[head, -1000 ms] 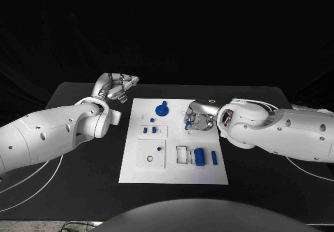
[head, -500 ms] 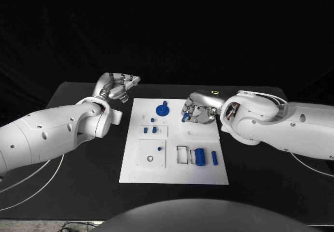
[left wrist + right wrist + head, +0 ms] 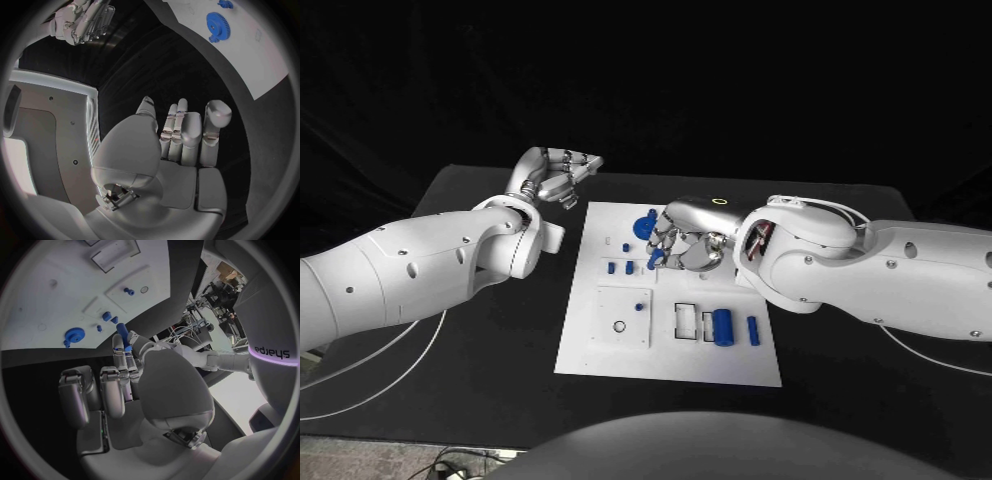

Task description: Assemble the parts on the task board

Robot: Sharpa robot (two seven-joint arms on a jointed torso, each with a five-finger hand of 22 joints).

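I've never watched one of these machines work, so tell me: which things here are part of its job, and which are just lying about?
Part of the job:
- task board
- blue gear
- blue cylinder beside the slots
- blue peg pinched in the right hand
- small blue pieces
- left hand, holding nothing

Just lying about:
- black table
- white cables

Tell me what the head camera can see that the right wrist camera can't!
Head view alone: the left hand, fingers curled in, off the board's far left corner; a big blue cylinder and a thin blue bar lying near the board's front; and a small black ring.

Right wrist view alone: the inside of the right hand, with its fingers pinching a blue peg.

Both views: the white task board, the blue gear, a few small blue pegs, and the right hand itself.
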